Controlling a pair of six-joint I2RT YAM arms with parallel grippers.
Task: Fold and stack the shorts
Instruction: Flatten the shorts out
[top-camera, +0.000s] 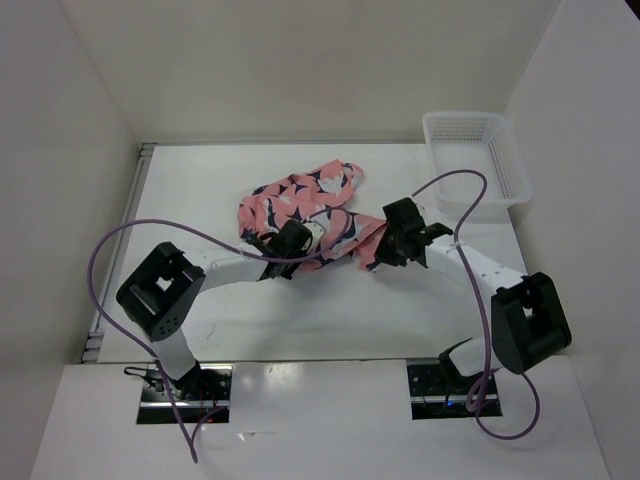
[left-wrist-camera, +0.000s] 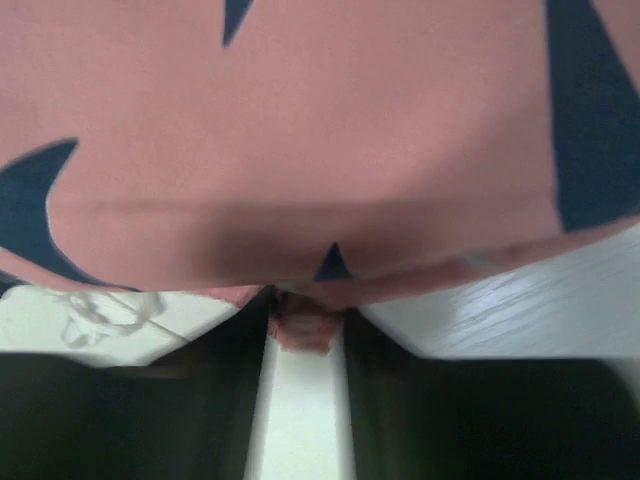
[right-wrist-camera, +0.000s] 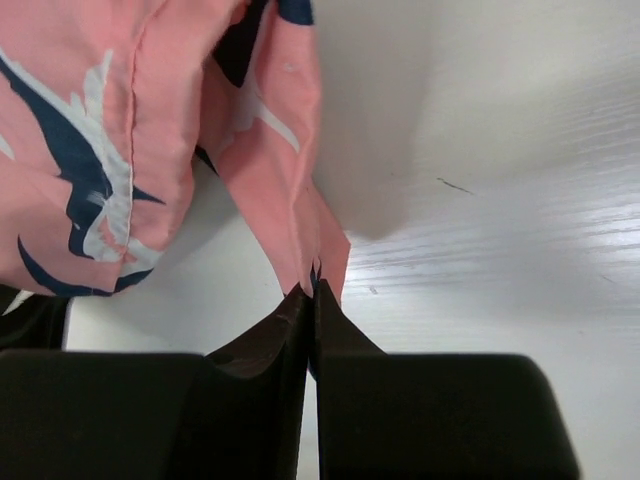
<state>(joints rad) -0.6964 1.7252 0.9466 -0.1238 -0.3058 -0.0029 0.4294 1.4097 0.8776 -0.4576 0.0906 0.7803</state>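
Light, limp shorts (top-camera: 298, 200), best taken by the hems: right claw (right-wrist-camera: 312, 292) pinches a fold at its tips; left claw (left-wrist-camera: 305, 320) half-closed round an edge, grip unsure.

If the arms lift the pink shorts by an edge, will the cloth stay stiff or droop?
Probably floppy: the shorts lie crumpled and hang in folds from the right fingers. Likely light, since a thin pinched edge holds them.
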